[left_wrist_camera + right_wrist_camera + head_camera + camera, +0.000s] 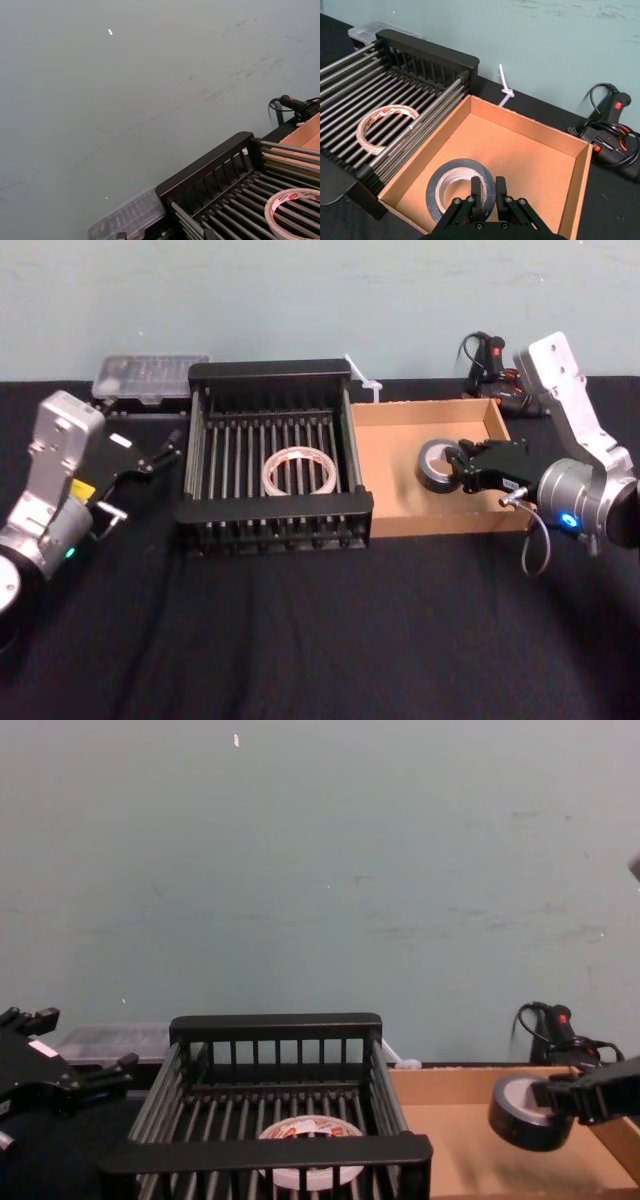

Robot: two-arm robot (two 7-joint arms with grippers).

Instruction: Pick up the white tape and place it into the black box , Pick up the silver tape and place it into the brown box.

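Over the brown box (400,440), my right gripper (487,192) has its fingers pinched on the rim of the silver tape (461,192); the chest view shows the roll (525,1112) tilted and held off the tray floor. My left gripper (165,452) sits beside the black box (272,510), fingers apart, holding nothing. Flat on the crate's bars is the white tape (298,471); its red print shows in the left wrist view (295,196), but I can't really read it.
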